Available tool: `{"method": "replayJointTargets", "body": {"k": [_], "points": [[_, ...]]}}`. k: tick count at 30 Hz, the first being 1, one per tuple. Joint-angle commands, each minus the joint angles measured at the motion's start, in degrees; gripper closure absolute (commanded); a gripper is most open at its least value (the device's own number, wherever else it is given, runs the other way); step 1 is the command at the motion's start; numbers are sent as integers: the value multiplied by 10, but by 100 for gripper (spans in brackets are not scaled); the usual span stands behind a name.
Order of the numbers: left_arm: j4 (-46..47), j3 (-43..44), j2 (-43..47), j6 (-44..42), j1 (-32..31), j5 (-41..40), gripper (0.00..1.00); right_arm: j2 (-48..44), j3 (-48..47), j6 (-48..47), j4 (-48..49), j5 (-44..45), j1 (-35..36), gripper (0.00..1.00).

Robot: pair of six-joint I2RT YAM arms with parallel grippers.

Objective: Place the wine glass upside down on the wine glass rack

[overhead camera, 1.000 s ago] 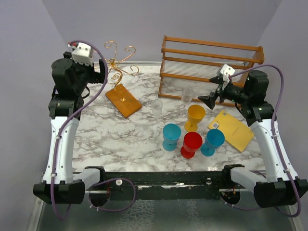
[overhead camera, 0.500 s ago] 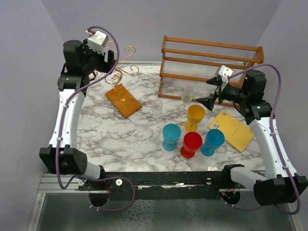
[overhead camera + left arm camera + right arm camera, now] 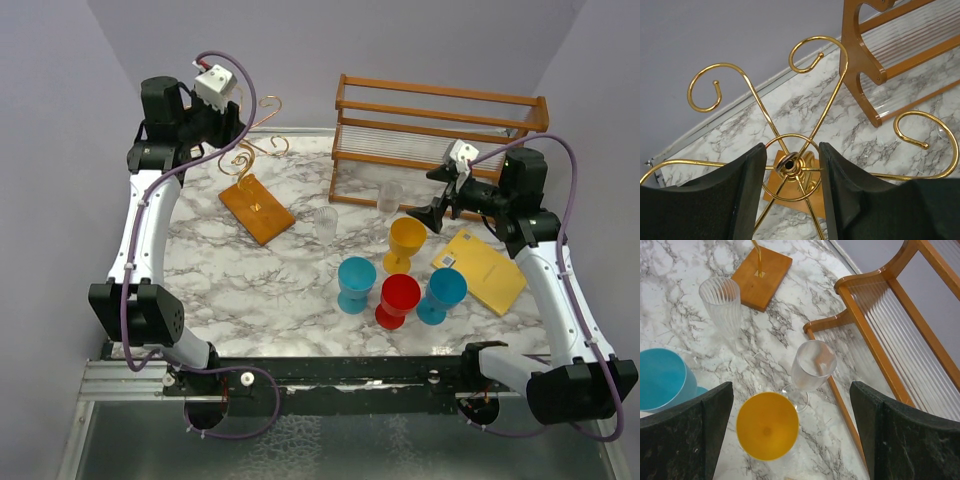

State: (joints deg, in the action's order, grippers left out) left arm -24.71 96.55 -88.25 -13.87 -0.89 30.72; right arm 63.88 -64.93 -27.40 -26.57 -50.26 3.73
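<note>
Wine glass (image 3: 813, 366): upright on the marble table (image 3: 220, 280), mouth up, long axis vertical, just beside the slatted shelf (image 3: 867, 275). Wine glass rack (image 3: 258, 208): far left, post vertical. Left gripper (image 3: 792, 150): fingers half apart, straddling the post top, apparently without contact. Right gripper (image 3: 791, 390): fingers wide, holding nothing, near the glass.

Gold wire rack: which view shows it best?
Left wrist: the gold wire rack fills it, curls sharp. Top external shows it small, partly behind the left arm; right wrist shows only its base and lower post.
</note>
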Motion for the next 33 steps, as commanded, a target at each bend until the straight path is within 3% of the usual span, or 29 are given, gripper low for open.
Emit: {"method": "replayJointTargets", "body": {"k": [1, 8, 15, 21, 33], "points": [[2, 25, -17, -14, -3, 24, 52, 0, 5, -13, -2, -8, -2, 0], [8, 28, -33, -12, -3, 20, 67, 1, 13, -7, 8, 1, -2, 0], [26, 19, -21, 56, -4, 1, 99, -1, 15, -1, 15, 6, -2, 0], [21, -2, 16, 149, -21, -99, 100, 7, 13, 15, 27, 23, -2, 0], [-76, 38, 26, 241, -91, -180, 100, 43, 3, 44, 40, 38, -2, 0]]}}
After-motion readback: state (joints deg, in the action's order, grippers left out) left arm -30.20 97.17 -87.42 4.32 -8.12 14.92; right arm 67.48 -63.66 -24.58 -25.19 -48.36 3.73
